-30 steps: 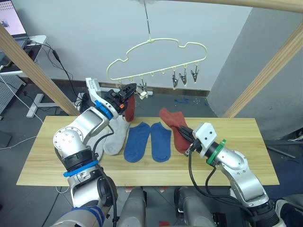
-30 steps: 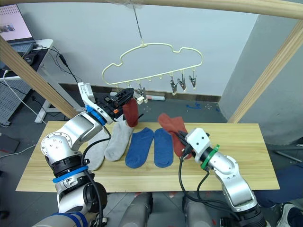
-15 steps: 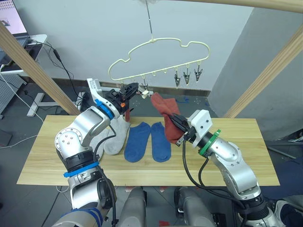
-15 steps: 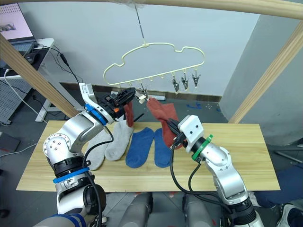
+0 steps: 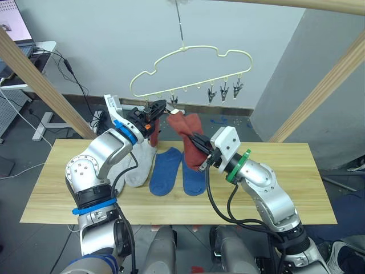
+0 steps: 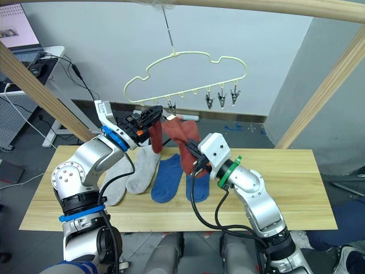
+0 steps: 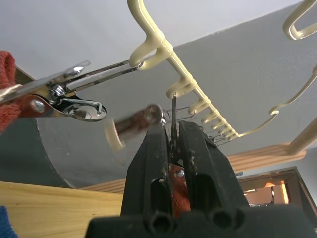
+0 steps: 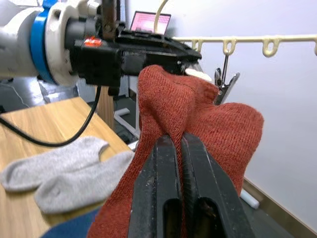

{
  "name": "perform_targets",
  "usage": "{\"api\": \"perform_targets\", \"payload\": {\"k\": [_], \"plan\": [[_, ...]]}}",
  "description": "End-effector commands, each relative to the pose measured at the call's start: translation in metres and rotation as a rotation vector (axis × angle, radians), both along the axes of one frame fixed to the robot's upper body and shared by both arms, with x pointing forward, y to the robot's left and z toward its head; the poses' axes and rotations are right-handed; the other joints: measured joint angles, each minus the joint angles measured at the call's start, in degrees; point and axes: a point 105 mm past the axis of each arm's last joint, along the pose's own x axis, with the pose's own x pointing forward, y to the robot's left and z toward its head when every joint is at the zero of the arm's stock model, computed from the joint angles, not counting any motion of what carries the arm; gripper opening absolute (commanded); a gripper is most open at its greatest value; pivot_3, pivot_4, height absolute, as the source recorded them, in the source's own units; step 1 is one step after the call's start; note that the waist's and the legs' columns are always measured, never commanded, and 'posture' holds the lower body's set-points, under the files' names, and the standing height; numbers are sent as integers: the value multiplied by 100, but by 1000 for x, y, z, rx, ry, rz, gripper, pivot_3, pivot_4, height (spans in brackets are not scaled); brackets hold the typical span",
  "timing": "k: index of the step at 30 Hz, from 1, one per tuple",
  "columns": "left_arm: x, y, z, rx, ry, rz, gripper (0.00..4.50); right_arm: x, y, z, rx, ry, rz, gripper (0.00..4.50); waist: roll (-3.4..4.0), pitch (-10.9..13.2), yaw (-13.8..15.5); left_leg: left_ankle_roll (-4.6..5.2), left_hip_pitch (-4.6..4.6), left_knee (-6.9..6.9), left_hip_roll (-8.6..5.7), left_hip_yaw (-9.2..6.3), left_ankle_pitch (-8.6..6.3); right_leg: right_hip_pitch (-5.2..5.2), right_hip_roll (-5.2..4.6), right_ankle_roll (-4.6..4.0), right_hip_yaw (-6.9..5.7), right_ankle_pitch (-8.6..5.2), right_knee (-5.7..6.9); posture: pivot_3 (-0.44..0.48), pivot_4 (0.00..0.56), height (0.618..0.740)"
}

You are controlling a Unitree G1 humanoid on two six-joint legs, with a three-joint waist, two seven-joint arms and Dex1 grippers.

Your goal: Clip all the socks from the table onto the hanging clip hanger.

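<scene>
From the left eye view, the right gripper is up off the table with a rust red sock pinched in its black fingers, the cloth bunched just below the clip hanger. The left gripper sits right at the hanger's bottom bar, with another rust red sock dangling beneath it. Two blue socks and two grey socks lie flat on the wood.

Right eye view, same story: the lifted sock's top edge is close beside the left gripper, three clips hanging free further along.

Left wrist view: the fingers are pressed together on a thin metal clip, squeezing its tail. A second clip beside it bites red fabric.

Right wrist view: the jaws are clamped on the red sock's middle, a fold standing up towards a clip.

To do this well, I'd say the sock's edge should go squarely between an opened clip's teeth before the left lets go, or it slips out.

Hard to tell: whether the pinched clip is actually gaping, and the hanger's hook runs off the top of frame.
</scene>
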Motion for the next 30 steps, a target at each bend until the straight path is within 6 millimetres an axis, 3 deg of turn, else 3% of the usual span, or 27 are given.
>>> {"api": "perform_targets", "payload": {"k": [1,15,18,22,26,30], "plan": [[-1,5,-9,98,1,35,2,-3,4,10,12,-49,12,76,0,0,2,-1,-1,-2,0,0,0,0,0,0,0,0,-4,200,287,740],[-3,9,-3,70,-36,51,4345,1,3,3,-4,-27,-2,0,-2,2,45,-2,-31,-8,-1,0,1,-29,-24,-1,-2,0,-9,200,287,740],[-7,14,2,105,-62,61,4478,4,6,-4,-20,-1,-7,0,-2,3,51,-2,-31,-8,0,0,1,-29,-24,-1,-2,0,-10,200,287,740],[-18,18,-2,383,-118,49,4478,11,13,-13,27,109,2,0,-4,6,18,-1,-31,-13,2,1,1,-34,-22,-1,-1,0,-7,200,287,740],[-22,31,-11,831,-210,153,4500,10,22,-13,104,226,64,1000,4,11,15,0,-29,-21,1,3,0,-35,-21,-4,2,-1,-9,228,286,740],[-25,35,-14,948,-294,197,4500,7,20,-17,122,288,88,2400,6,12,79,4,-31,-27,-2,4,-3,-35,-28,-6,2,-2,-18,228,286,740]]}}
